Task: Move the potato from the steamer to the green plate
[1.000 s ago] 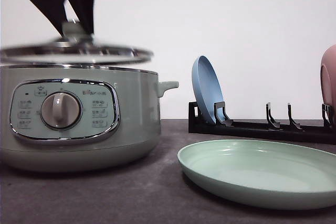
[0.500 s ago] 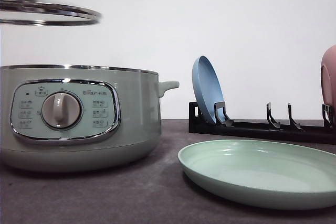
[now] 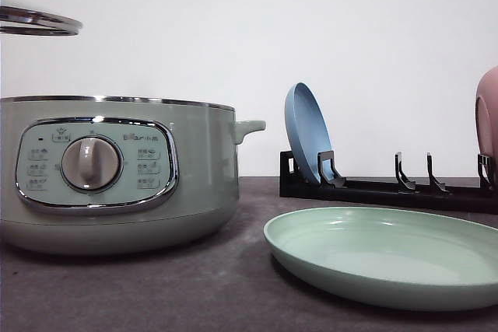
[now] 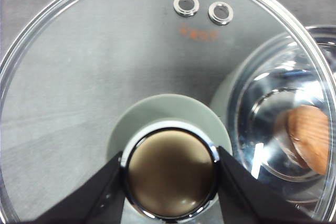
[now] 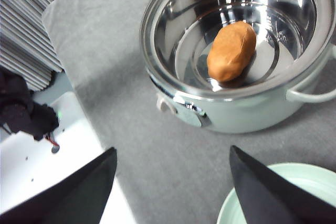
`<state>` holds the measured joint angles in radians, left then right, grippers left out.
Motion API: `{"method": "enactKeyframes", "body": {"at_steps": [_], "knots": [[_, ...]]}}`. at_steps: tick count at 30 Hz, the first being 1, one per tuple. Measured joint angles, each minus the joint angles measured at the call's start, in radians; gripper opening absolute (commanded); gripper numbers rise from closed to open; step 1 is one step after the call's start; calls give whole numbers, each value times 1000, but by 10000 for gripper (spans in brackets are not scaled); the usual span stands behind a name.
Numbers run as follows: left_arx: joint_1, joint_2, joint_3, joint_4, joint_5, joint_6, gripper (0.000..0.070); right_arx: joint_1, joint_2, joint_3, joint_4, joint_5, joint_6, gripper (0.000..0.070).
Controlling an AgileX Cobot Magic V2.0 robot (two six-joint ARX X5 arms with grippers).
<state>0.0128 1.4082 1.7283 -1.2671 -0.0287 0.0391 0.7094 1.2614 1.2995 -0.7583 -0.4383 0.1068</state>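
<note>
The left gripper [image 4: 170,182] clamps the glass lid's [image 4: 105,66] knob, the orange-brown potato [image 5: 231,51] lies in the open sage-green steamer [image 3: 117,169], the mint-green plate [image 3: 389,258] sits lower right, and the right gripper [image 5: 173,182] apparently gapes wide.

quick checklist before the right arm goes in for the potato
1. Lid off the pot: ok. The left gripper is clamped on the knob of the glass lid, held high and to the left of the steamer.
2. Potato reachable: ok. The potato lies alone on the steamer's shiny floor.
3. Right gripper ready: ok. The right gripper is open and holds nothing.
4. Right gripper lined up: not ok. It hangs over the table beside the pot, not over the potato.
5. Green plate free: ok. The green plate holds nothing.
</note>
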Motion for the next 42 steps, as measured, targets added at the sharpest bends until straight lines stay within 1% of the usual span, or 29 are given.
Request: {"method": "enactKeyframes", "body": {"at_steps": [2, 5, 14, 17, 23, 26, 34, 35, 38, 42], "knots": [[8, 0, 0, 0, 1, 0, 1, 0, 32, 15, 3, 0, 11, 426], [19, 0, 0, 1, 1, 0, 1, 1, 98, 76, 2, 0, 21, 426], [31, 0, 0, 4, 1, 0, 1, 9, 397, 418, -53, 5, 21, 427], [37, 0, 0, 5, 1, 0, 1, 21, 509, 532, -69, 38, 21, 427], [37, 0, 0, 5, 1, 0, 1, 45, 678, 679, -73, 96, 21, 427], [38, 0, 0, 6, 1, 0, 1, 62, 736, 708, -73, 145, 21, 427], [37, 0, 0, 6, 1, 0, 1, 111, 834, 710, -62, 259, 21, 431], [37, 0, 0, 6, 1, 0, 1, 117, 843, 710, -58, 276, 20, 438], [37, 0, 0, 6, 1, 0, 1, 128, 862, 710, -49, 319, 20, 489], [37, 0, 0, 6, 1, 0, 1, 134, 891, 710, -48, 339, 20, 492]]}}
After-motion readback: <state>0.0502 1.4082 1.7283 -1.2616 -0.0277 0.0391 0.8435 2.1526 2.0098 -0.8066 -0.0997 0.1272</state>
